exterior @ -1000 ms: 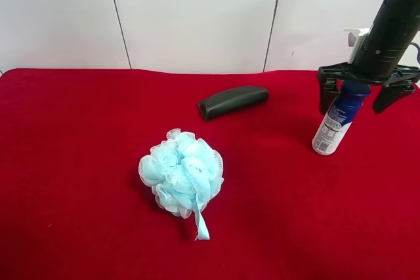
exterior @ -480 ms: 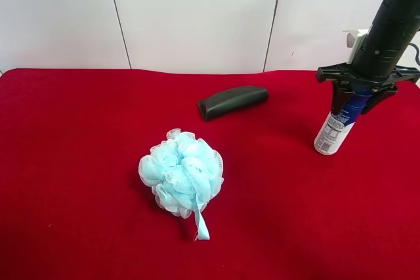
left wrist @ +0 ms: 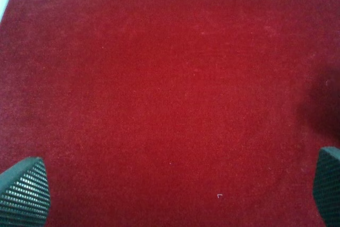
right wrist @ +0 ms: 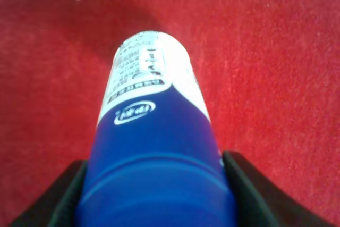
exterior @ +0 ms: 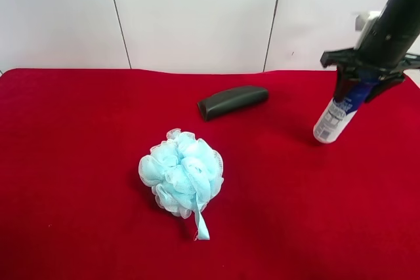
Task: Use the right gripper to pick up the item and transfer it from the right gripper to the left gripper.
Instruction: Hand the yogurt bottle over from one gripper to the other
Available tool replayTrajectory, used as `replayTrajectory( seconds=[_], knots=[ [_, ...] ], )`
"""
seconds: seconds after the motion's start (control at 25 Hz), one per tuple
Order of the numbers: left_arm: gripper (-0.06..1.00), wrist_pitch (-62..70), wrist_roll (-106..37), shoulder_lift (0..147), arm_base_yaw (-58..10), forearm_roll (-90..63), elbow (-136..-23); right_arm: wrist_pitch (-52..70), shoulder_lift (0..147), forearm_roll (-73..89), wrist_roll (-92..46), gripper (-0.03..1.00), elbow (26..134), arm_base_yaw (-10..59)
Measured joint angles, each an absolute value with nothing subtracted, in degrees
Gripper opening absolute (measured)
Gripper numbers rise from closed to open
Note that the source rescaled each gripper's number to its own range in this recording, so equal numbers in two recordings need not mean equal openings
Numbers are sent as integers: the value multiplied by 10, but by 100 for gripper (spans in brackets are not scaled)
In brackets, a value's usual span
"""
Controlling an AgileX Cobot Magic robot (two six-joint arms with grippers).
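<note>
**Exterior high view:** the right end effector point(exterior: 359, 88) is closed on the blue cap of the bottle point(exterior: 333, 120). The bottle leans near the edge of the table point(exterior: 79, 122) at the view's right. Open red cloth separates it from the dark case point(exterior: 233, 101) and the loofah point(exterior: 182, 175).

**Right wrist view:** black fingers point(right wrist: 249, 190) flank the bottle's cap on both sides.

**Left wrist view:** the left end effector point(left wrist: 175, 190) is spread wide over bare table.

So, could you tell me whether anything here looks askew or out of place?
Only the bottle: it sits tilted in the right gripper, clamped at its blue top, white base angled toward the case. The loofah and case look ordinary.
</note>
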State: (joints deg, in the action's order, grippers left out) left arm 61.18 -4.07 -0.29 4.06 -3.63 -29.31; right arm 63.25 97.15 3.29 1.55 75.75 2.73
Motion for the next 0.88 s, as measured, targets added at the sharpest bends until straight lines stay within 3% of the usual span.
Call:
replayTrajectory(
  seconds=[0.56,0.88],
  knots=[
    [100,612,-41,-3,41,-36,-293,685,864,90,0,1,757,31],
    [100,612,-41,-3,41,-38,-293,701,849,97,-13,1,757,111]
  ],
)
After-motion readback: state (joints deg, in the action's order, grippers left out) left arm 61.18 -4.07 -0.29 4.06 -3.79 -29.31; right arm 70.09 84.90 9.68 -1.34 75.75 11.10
